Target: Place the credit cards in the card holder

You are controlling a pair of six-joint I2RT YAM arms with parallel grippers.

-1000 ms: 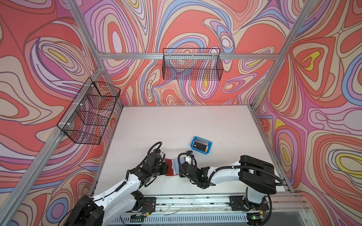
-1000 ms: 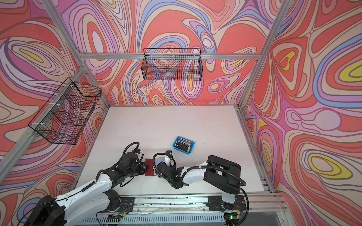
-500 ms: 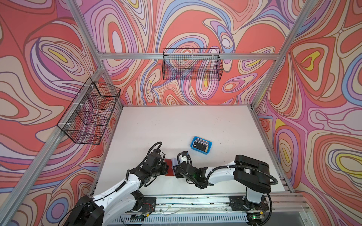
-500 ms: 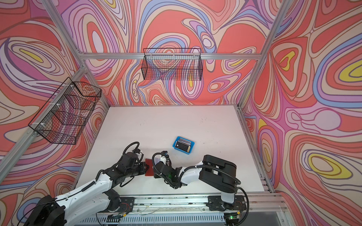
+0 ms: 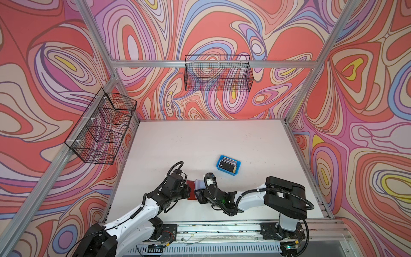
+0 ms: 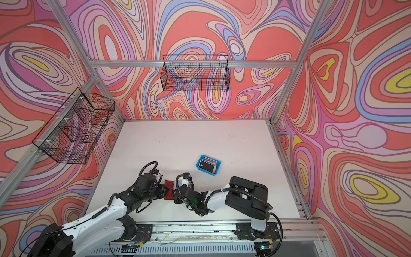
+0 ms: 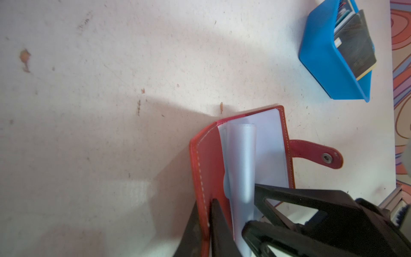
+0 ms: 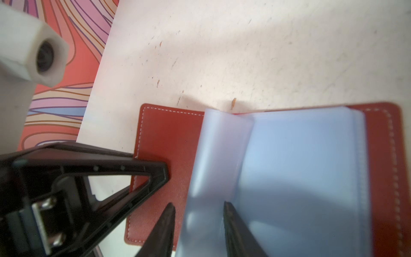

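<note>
The left gripper (image 7: 205,205) is pressed together on the outer edge of the card holder (image 7: 210,155), one finger above its red-brown cover and one beneath it. The holder lies open like a booklet straight out from those fingertips. Its spine and the longer edges of each half run away from the robot's base, and its opened width reaches from the left gripper across to the right gripper (image 8: 198,204).

The right gripper's jaws stand spread. A raised, curled bunch of the greyish clear sleeves (image 8: 219,155) stands up between them. I cannot tell whether either finger actually presses the plastic. Just past the right gripper's fingers, the remaining sleeves lie flat on the holder's other half.

The snap-button tab (image 7: 315,153) sticks out from the outer edge of that half, the side farthest from the left gripper. It lies flat on the table (image 7: 89,111) and points away from the left gripper, with its metal snap facing up.

Further out, beyond the right gripper and away from the base, a small blue tray (image 7: 318,55) sits well apart from the holder. The credit cards (image 7: 353,44) are stacked in it and lean against one wall. The black-faced one is outermost, with pale and coloured edges showing behind it.
</note>
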